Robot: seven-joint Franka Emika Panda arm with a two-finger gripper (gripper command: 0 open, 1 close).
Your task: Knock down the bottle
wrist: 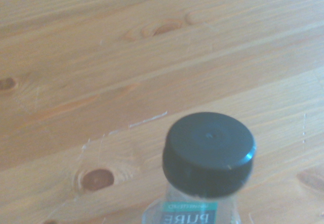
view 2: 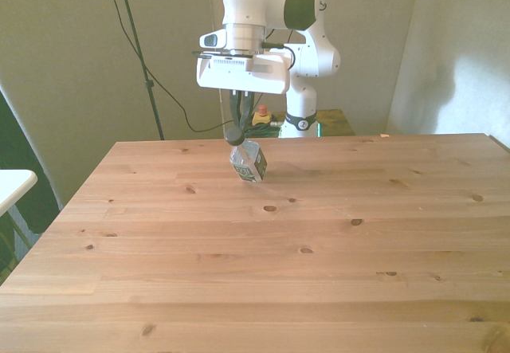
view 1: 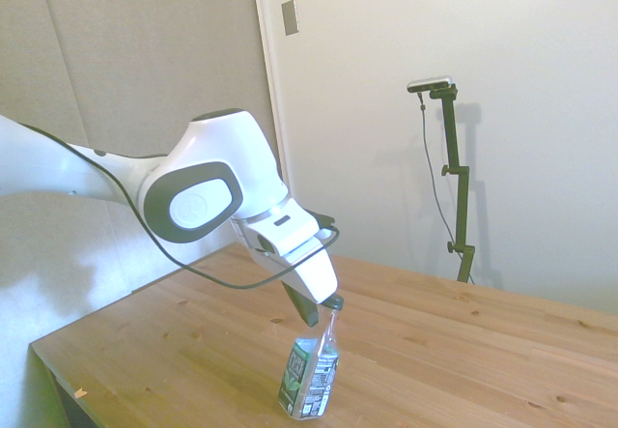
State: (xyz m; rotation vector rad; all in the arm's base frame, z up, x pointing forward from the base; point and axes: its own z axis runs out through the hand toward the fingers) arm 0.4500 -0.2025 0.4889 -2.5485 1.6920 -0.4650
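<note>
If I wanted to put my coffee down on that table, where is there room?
Nearly everywhere: the wooden table is bare from its near edge up to the small clear plastic bottle with the dark green cap. The only crowded spot is at the bottle, where the white arm's gripper sits.

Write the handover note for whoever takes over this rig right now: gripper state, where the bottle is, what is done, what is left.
Gripper: low over the table, at the bottle's cap; shut.
Bottle: base on the table, tilted in the side view, cap on, next to the gripper tip.
Done: the gripper has been brought to the bottle's top, and the bottle is tipping.
Left: the bottle is not yet lying flat; likely push further at the cap until it falls on its side.
</note>
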